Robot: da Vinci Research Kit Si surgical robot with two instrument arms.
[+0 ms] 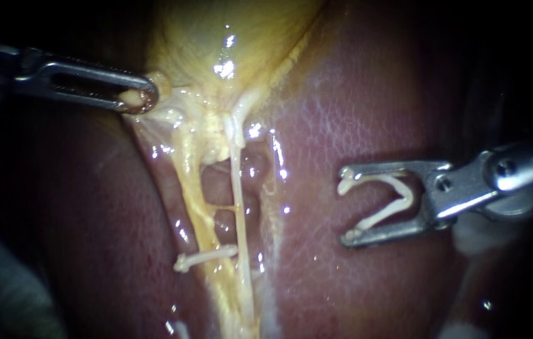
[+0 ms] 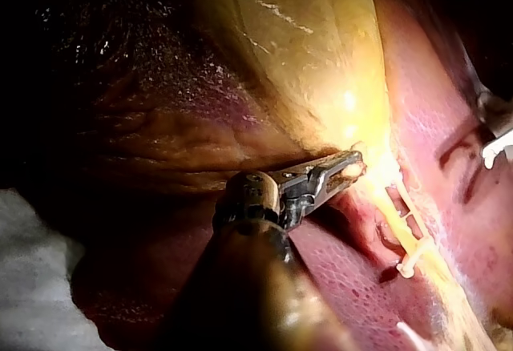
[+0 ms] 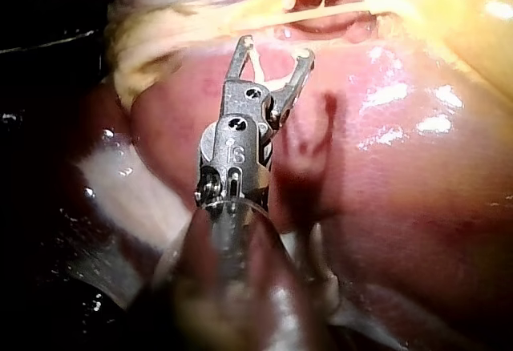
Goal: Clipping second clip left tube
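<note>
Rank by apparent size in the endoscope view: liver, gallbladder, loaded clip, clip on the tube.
1. liver
2. gallbladder
3. loaded clip in the right instrument
4. clip on the tube
Last two unsure: the loaded clip is spread open and may be nearer the camera.

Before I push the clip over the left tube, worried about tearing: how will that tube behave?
The left tube looks thin and soft: likely to bend aside. Wet glints suggest it is slippery. Stretched straight, it might tear if pushed.

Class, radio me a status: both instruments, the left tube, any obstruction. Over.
Left instrument shut on gallbladder tissue. Right instrument holds open clip, short of left tube. Placed clip already on it. Thin right tube between.
</note>
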